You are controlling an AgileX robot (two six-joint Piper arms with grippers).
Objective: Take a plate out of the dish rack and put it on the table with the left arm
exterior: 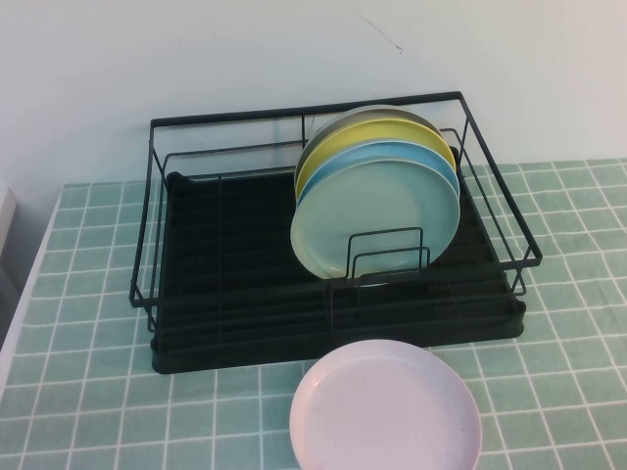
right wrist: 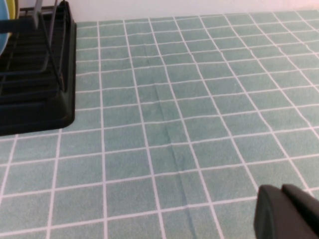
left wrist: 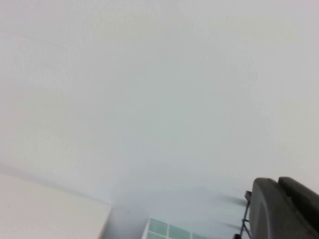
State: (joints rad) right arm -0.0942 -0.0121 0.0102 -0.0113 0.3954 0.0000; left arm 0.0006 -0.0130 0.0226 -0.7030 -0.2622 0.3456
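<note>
Here, plate [exterior: 375,217] upright in dish rack [exterior: 235,284], left end effector [left wrist: 281,209] closed, right end effector [right wrist: 286,211] unclear.

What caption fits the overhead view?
Mint-green plate upright in dish rack; pink plate on table; grippers unseen.

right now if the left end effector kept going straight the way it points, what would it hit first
Most likely the white wall: it fills the left wrist view ahead of the left end effector, shut, pointing above the table. Depth is unclear. The right end effector hangs low over the tiles.
</note>
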